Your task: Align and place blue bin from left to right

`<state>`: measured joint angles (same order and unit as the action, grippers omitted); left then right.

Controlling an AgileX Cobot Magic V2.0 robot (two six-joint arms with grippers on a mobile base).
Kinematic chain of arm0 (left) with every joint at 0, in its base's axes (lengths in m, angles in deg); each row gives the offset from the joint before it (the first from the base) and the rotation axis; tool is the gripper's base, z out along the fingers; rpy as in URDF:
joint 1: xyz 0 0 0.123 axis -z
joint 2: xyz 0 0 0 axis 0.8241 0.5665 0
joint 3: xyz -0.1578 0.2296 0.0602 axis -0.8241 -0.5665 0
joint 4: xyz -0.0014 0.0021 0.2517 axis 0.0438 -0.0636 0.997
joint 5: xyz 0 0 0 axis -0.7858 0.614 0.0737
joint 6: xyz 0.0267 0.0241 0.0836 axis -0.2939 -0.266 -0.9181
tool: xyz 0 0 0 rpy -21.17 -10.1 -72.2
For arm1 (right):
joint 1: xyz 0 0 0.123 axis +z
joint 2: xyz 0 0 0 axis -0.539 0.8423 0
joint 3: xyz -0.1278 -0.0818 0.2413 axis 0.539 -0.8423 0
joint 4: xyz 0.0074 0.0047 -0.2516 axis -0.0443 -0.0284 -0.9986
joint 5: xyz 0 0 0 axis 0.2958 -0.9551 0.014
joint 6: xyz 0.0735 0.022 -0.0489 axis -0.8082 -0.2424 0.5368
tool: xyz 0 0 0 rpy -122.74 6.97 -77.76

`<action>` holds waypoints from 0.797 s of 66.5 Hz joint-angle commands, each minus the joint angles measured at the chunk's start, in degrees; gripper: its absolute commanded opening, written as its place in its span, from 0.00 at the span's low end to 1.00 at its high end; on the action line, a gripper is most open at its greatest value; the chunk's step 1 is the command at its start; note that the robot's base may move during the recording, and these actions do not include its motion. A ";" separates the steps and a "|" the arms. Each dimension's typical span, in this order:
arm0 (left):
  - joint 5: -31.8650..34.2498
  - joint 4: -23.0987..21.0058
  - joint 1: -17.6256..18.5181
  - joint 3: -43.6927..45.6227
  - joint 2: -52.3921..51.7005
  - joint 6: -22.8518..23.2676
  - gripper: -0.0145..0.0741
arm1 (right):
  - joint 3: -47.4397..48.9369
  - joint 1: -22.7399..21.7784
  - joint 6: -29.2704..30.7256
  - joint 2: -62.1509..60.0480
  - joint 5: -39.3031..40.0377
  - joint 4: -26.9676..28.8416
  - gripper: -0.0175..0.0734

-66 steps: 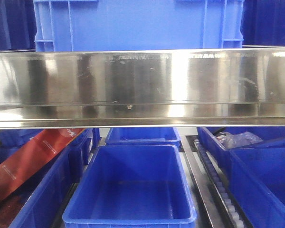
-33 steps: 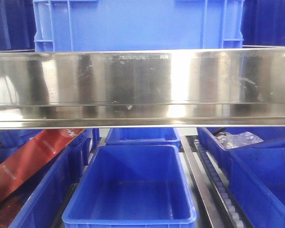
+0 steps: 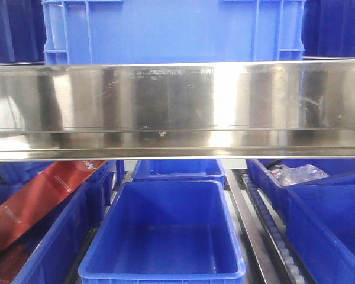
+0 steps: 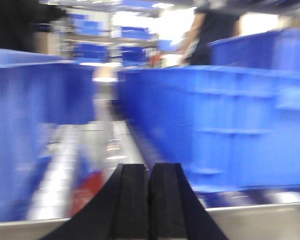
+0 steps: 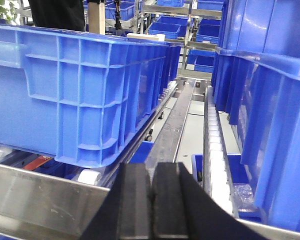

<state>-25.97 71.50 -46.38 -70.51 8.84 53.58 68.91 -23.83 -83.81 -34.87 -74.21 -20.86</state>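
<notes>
1. Blue bin (image 3: 171, 29) sitting on the upper shelf level at 12 o'clock of the front view, behind the steel rail (image 3: 177, 106); same ribbed crate at 9 o'clock in the right wrist view (image 5: 75, 95).
2. Left gripper (image 4: 149, 200) with jaws pressed together, holding nothing (view badly blurred).
3. Right gripper (image 5: 152, 205) likewise closed and empty, just beside the crate's corner, not touching it.
4. Judged early or mid-task: no grasp or contact with the bin visible, so pushing and aligning toward the right seemingly left to do.
5. Impossible to tell whether the bin already stands in its final spot.
</notes>
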 commanded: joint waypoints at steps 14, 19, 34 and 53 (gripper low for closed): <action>0.10 -2.57 -11.09 -7.40 -8.15 -4.01 0.04 | -0.12 -0.38 0.11 -0.33 1.37 -0.52 0.12; 0.10 -2.68 -12.09 -11.13 -11.79 -4.01 0.04 | -0.12 -0.38 0.11 -0.33 1.37 -0.52 0.12; -2.55 -2.68 -12.22 -14.47 -13.25 -4.01 0.04 | -0.12 -0.38 0.11 -0.46 1.71 -0.52 0.12; -1.83 -2.68 -12.22 -14.47 -13.25 -4.01 0.04 | -0.12 -0.38 0.11 -0.46 1.85 -0.52 0.12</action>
<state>-28.73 69.24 -58.51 -85.11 -4.01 49.78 68.91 -23.83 -83.81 -35.09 -73.82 -20.86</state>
